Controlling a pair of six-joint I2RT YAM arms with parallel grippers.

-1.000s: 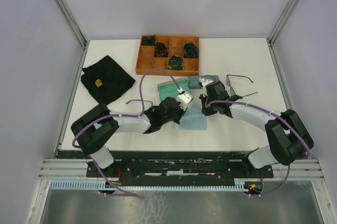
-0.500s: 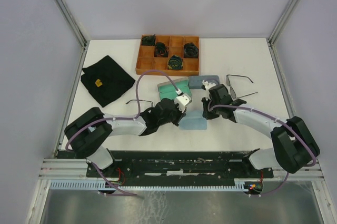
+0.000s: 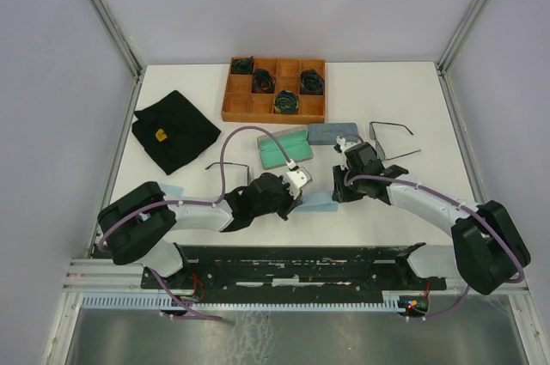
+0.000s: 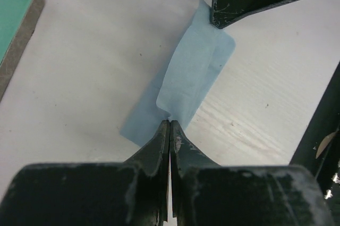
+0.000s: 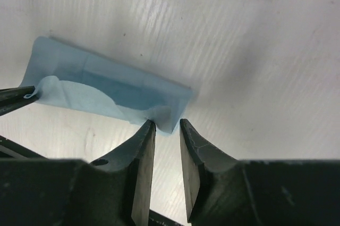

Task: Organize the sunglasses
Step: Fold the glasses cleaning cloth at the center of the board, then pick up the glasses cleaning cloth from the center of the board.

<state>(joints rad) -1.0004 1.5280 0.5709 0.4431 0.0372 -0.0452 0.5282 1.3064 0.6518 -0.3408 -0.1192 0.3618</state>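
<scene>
top view: one pair of thin dark wire-framed sunglasses [image 3: 384, 130] lies on the white bench [image 3: 412, 90] right of a grey oblong case [image 3: 333, 134]; a second pair [image 3: 226, 167] lies left of an open green-lined case [image 3: 282, 149]. a black cloth [image 3: 174, 130] bears a yellow tag too small to read.

left wrist: the left fingers [image 4: 159, 143] are pressed together, pinching a light-blue cloth [image 4: 194, 72] by its corner.

right wrist: the right fingers [image 5: 144, 141] stand slightly apart at its other end, clamping nothing.

Thin matt blue cloth [image 4: 186, 82], smooth white tabletop [image 4: 79, 77], plain wooden tray [image 3: 258, 107].
</scene>
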